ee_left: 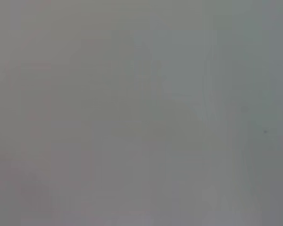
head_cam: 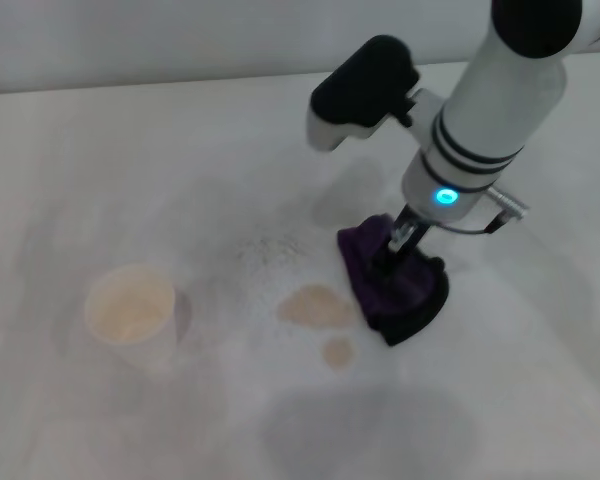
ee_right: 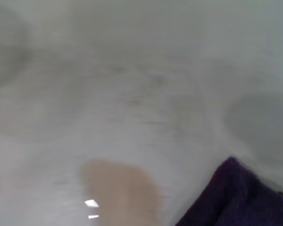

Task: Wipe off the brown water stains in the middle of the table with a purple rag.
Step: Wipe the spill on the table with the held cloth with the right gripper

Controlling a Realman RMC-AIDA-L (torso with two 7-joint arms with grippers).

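Soft, even overhead light; faint shadows on the bench point(head_cam: 100, 150) toward 6 o'clock. Left wrist view featureless grey; right wrist view blurred, small glare.

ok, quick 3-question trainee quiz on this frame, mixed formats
1. True or false: the rag already covers both stains.
2. Which gripper is on the rag: A left, B right?
3. Fill in: the cup stands to the robot's ____ of the stains.

Key: 1 false, both stains lie bare beside the rag on the table. 2 B. 3 left.
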